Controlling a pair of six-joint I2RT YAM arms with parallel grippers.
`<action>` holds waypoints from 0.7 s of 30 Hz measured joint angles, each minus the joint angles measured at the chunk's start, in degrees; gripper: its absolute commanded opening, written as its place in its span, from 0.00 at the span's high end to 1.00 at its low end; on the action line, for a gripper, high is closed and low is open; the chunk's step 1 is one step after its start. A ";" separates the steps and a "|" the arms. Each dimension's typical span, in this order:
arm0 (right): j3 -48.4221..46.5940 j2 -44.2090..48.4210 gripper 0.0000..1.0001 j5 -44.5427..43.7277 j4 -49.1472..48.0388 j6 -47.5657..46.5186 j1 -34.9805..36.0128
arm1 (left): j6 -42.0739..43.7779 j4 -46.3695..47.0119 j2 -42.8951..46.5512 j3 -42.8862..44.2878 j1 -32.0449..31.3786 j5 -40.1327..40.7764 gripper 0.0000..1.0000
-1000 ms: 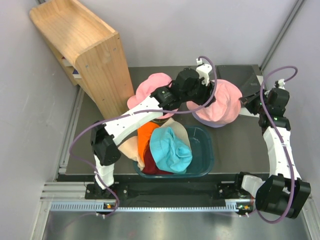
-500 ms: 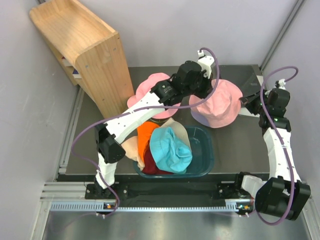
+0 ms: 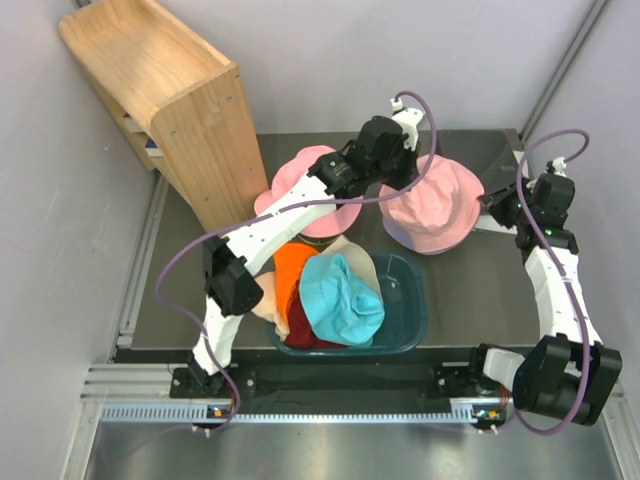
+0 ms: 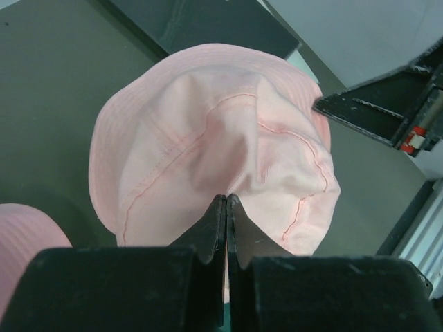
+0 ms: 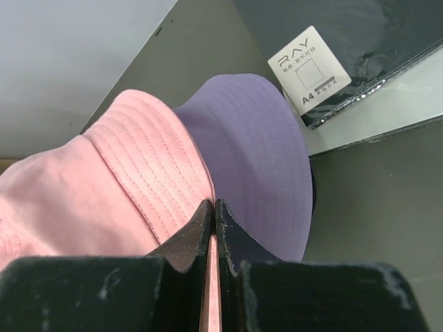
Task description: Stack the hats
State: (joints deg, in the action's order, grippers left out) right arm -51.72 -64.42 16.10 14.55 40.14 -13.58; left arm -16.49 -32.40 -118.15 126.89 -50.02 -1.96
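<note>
A peach hat (image 3: 440, 205) lies at the back right of the table, on top of a lavender hat (image 5: 263, 159). My left gripper (image 3: 405, 183) is shut, and its tips pinch the puckered crown of the peach hat (image 4: 208, 131). My right gripper (image 3: 492, 208) is shut on the peach hat's brim (image 5: 138, 173) at its right edge, with a strip of fabric between the fingers. A pink hat (image 3: 300, 180) lies to the left, partly under the left arm. Teal (image 3: 340, 300), orange (image 3: 293, 270), maroon (image 3: 305, 335) and beige (image 3: 355, 255) hats are heaped in the tub.
The dark teal tub (image 3: 415, 300) stands at the near middle. A wooden shelf (image 3: 170, 90) stands at the back left, close to the pink hat. A dark folder with a white label (image 5: 304, 69) lies behind the lavender hat at the back right.
The left gripper has moved slightly back over the peach hat. The hat has spread out flatter, with its brim showing. The right gripper has stayed on the brim.
</note>
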 measured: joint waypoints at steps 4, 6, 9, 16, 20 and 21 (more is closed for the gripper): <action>-0.02 -2.91 1.00 -0.31 -1.51 -0.59 0.09 | -1.22 1.09 -2.08 0.31 2.16 -0.35 1.00; -0.02 -4.04 1.00 -0.42 -1.79 -0.85 0.09 | -1.66 1.29 -2.75 0.31 2.91 -0.76 1.00; -0.02 -5.38 1.00 -0.74 -2.34 -1.46 0.24 | -2.21 2.58 -3.17 0.28 3.54 -1.66 0.53; -0.15 -9.22 1.00 -2.51 -2.91 -3.08 0.31 | -5.92 6.36 -2.54 -1.07 4.66 -3.26 0.16; -0.61 -11.10 1.00 -3.13 -2.95 -4.39 0.31 | -7.72 8.28 0.87 -7.13 7.02 -4.04 0.14; -0.79 -11.56 1.00 -3.32 -2.95 -4.72 0.31 | -8.02 8.70 1.55 -8.31 7.58 -4.15 0.14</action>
State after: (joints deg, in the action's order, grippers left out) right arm -52.51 -75.99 12.78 11.60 35.42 -13.28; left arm -24.51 -23.70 -116.60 118.58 -42.44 -6.11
